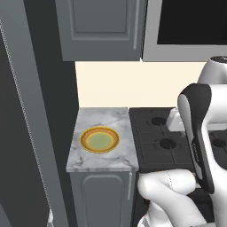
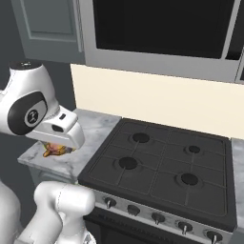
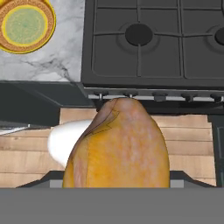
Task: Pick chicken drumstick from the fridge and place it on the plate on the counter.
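Observation:
The chicken drumstick, a brown-orange lump, looms large at the bottom of the hand view. My gripper is shut on it and its fingertips show on either side of the meat. It hangs over the wooden floor in front of the stove's knob row. The plate, orange-rimmed with a pale green centre, sits bare on the marble counter. In the hand view the plate is at the upper left, well apart from the drumstick. The arm hides most of the plate in the right base view. The fridge's grey side rises left of the counter, its interior out of view.
A black stovetop with several burners adjoins the counter on its right, knobs along its front. A grey wall cabinet and a dark microwave hang above. My own arm stands over the stove.

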Robot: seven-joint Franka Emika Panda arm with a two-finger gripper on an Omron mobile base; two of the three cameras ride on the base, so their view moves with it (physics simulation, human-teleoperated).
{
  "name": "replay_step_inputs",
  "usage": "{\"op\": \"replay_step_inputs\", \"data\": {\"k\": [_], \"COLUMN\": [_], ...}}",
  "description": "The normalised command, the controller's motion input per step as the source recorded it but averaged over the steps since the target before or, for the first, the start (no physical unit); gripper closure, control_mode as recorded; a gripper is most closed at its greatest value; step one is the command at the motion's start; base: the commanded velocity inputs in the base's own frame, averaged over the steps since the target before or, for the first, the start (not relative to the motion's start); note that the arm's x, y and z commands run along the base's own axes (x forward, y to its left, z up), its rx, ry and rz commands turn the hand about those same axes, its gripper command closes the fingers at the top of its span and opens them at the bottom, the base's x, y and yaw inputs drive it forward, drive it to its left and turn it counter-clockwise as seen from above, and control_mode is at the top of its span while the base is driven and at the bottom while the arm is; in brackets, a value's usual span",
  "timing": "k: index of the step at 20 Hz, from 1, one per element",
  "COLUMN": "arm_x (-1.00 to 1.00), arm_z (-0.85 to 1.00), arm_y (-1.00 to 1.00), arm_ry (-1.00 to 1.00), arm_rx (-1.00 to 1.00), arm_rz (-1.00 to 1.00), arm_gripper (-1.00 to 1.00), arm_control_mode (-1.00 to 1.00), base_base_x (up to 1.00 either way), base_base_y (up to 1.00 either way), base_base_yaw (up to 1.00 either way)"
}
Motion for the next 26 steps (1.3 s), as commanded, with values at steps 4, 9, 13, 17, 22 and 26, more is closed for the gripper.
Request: {"op": "replay_step_inputs", "data": {"k": [4, 9, 13, 17, 22, 26], "arm_x": [0.19, 0.52, 0.58, 0.55, 0.58, 0.44], "arm_z": [-0.12, -0.24, -0.18, -0.21, -0.35, -0.49], "arm_y": [0.21, 0.47, 0.40, 0.36, 0.32, 0.30], "arm_ry": [0.03, 0.12, 0.16, 0.14, 0.07, 0.00], "arm_rx": [0.00, 0.00, 0.02, 0.02, 0.00, 0.00], "arm_rz": [0.05, 0.21, 0.28, 0.25, 0.20, 0.16], "arm_gripper": [1.00, 1.00, 1.00, 1.00, 1.00, 1.00], "arm_control_mode": [-1.00, -1.00, -1.00, -1.00, -1.00, -1.00], "base_base_x": [0.11, 0.00, 0.00, 0.00, 0.00, 0.00], "base_base_y": [0.11, 0.00, 0.00, 0.00, 0.00, 0.00], "base_base_yaw": [0.04, 0.00, 0.00, 0.00, 0.00, 0.00]}}
